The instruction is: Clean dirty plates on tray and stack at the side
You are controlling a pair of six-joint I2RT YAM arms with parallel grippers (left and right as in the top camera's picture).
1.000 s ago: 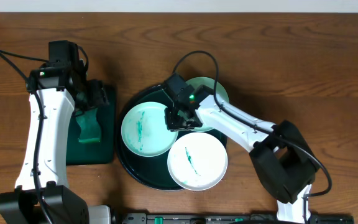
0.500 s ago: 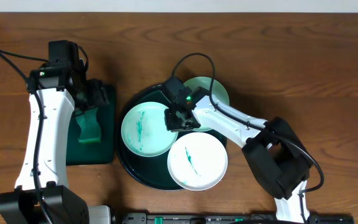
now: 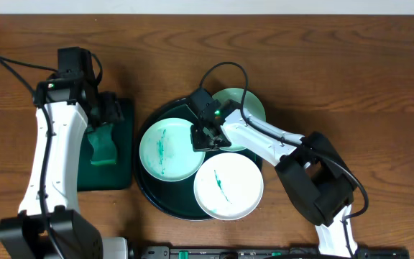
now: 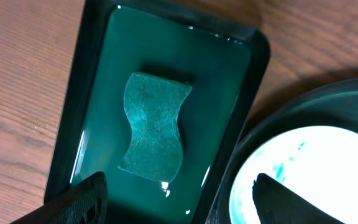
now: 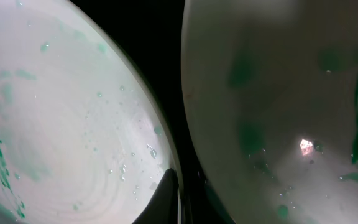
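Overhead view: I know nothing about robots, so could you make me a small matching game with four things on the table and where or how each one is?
Things
1. sponge
2. front plate
3. back plate
4. round tray

Descriptions
a. partly under the right arm
b. largest dark green thing
c. lies in the rectangular tray
d. nearest the view's bottom edge

Pairs: 1-c, 2-d, 3-a, 4-b

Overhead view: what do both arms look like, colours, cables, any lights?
Both arms have white tube-like links, the left arm and the right arm, joined by bulky black joints and black wrists. A thin black cable loops off the right wrist; another trails from the left. A small green light glows on the right wrist.
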